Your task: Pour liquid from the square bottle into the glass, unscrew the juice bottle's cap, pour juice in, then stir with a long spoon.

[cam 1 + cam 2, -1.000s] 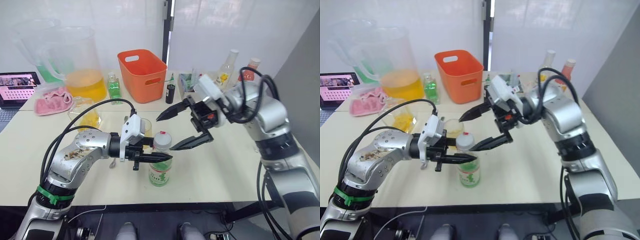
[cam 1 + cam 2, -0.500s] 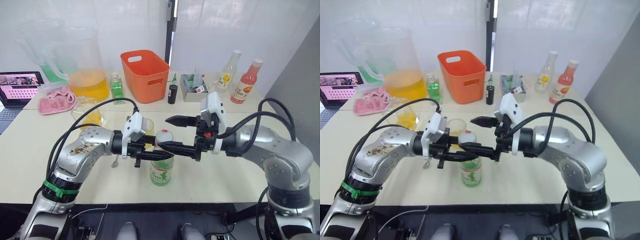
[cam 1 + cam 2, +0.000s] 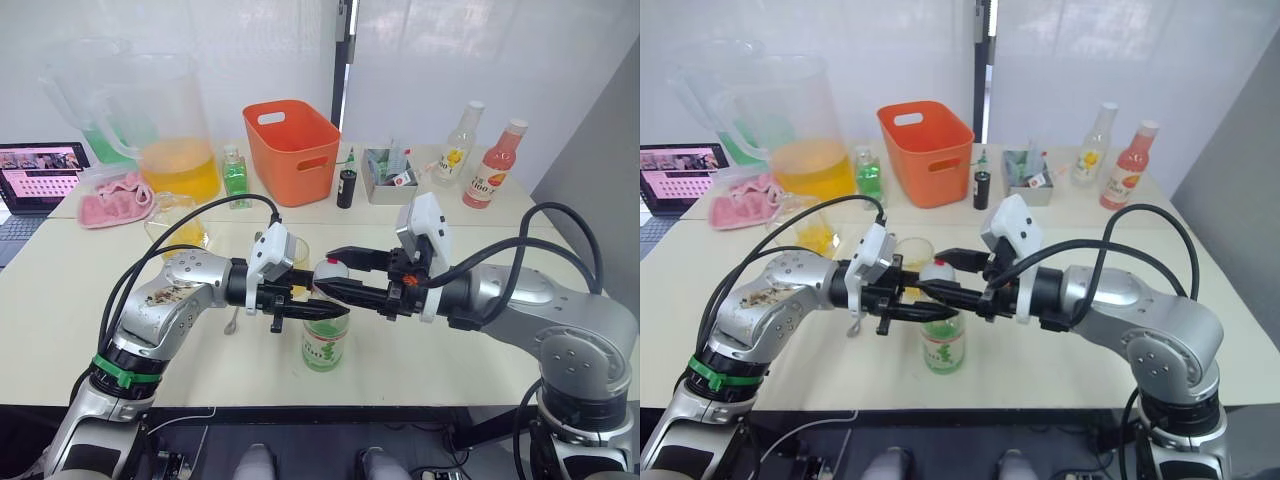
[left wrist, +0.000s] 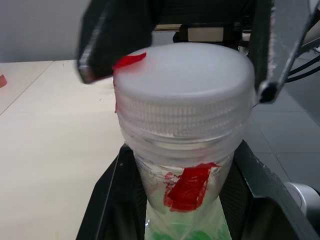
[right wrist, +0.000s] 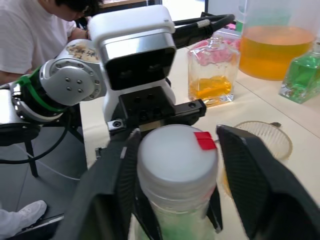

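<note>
The juice bottle [image 3: 322,342] stands upright near the table's front edge, with a green label and a white cap [image 3: 331,271] marked with red. My left gripper [image 3: 322,303] is shut on its neck just under the cap [image 4: 185,87]. My right gripper [image 3: 328,270] comes in from the right and is open, one finger [image 5: 252,175] on each side of the cap [image 5: 177,160] with a gap. The glass [image 3: 910,254] stands just behind the bottle. The square bottle [image 3: 178,228] with yellow-orange liquid sits further back on the left. The long spoon's bowl [image 3: 226,324] peeks out beside my left forearm.
A big pitcher [image 3: 165,120] of orange liquid, a small green bottle [image 3: 235,175] and an orange basket [image 3: 290,148] line the back. A pink-labelled bottle [image 3: 487,168] and a pale bottle [image 3: 456,143] stand at the back right. A pink cloth [image 3: 115,198] and laptop [image 3: 35,172] lie left. A person [image 5: 35,30] sits to my left.
My right gripper has turned, and its open fingers now straddle the cap. My left gripper has kept its hold on the bottle neck.
</note>
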Tool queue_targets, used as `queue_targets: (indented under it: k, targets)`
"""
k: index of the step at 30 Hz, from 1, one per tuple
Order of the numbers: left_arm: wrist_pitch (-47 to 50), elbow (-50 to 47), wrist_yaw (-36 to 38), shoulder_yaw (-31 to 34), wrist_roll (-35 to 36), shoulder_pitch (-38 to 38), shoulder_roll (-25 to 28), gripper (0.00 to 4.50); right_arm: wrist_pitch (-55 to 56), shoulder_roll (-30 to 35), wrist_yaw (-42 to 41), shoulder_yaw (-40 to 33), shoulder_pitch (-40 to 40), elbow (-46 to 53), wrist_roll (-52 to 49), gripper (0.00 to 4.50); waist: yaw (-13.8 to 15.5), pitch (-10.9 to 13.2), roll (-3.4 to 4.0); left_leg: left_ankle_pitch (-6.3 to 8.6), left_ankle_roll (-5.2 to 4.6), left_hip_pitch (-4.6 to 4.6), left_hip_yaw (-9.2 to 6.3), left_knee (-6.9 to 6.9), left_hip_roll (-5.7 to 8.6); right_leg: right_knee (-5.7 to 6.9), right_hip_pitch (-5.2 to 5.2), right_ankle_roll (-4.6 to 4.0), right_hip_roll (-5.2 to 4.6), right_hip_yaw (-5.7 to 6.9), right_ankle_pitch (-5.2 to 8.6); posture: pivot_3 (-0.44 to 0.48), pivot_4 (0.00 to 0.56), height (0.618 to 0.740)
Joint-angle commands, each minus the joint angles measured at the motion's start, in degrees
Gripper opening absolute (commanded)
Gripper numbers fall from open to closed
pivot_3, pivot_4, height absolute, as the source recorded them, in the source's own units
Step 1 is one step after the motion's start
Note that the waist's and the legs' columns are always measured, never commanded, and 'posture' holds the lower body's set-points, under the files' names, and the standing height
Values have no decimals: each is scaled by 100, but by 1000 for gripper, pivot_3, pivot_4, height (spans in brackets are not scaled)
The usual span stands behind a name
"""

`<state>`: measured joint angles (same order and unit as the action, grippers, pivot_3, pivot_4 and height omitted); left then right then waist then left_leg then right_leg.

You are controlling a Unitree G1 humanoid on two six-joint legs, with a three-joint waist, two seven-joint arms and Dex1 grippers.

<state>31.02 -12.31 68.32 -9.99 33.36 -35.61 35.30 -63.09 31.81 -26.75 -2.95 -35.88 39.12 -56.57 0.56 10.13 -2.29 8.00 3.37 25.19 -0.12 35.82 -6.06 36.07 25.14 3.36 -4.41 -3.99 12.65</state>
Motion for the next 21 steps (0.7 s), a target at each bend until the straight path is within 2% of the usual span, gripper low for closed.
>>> queue_targets:
  k: [1,3,6,8,11,14,17,21]
  targets:
    - [46,45,-100,-138,-248,87,20,1401,94,127,-44,-16,-136,14,-54,1668,-1,0,0,0,0,0,0,0,0,-1,0,0,0,0,0,0,150,703]
    - [59,5,-136,-121,-252,110,32,1401,134,188,-146,52,-155,-40,-37,1668,-1,0,0,0,0,0,0,0,0,0,0,0,0,0,0,0,150,703]
    - [89,-85,-201,-65,-241,185,67,1401,392,409,-758,339,-289,-308,204,1668,-3,0,0,0,0,0,0,0,0,-2,0,0,0,0,0,0,150,703]
    - [102,-133,-231,-43,-240,218,82,1401,686,616,-1459,614,-408,-629,410,1668,-6,0,1,0,0,0,0,0,0,-3,0,0,0,0,0,0,150,703]
    - [142,-269,-282,-11,-200,312,106,1401,1721,818,-3091,1134,-673,-1521,997,1668,-13,-2,1,1,-1,-2,0,0,-1,-5,-2,0,1,0,0,0,150,703]
    - [203,-387,-348,15,-171,354,127,1401,2547,748,-4362,1530,-1129,-2502,1478,1668,-12,-2,1,2,-2,-2,0,1,-1,-5,-2,0,1,0,0,0,150,703]
    - [259,-475,-407,55,-145,390,166,1401,3201,594,-5300,1784,-1536,-3284,1844,1668,-23,-2,1,2,-4,-1,0,0,0,-4,-1,1,3,0,0,0,150,703]
    - [351,-637,-488,121,-106,490,236,1401,3301,365,-6042,1968,-2130,-4186,2061,1668,-46,-2,2,2,-4,-1,0,-2,-1,1,1,1,4,0,0,0,150,703]
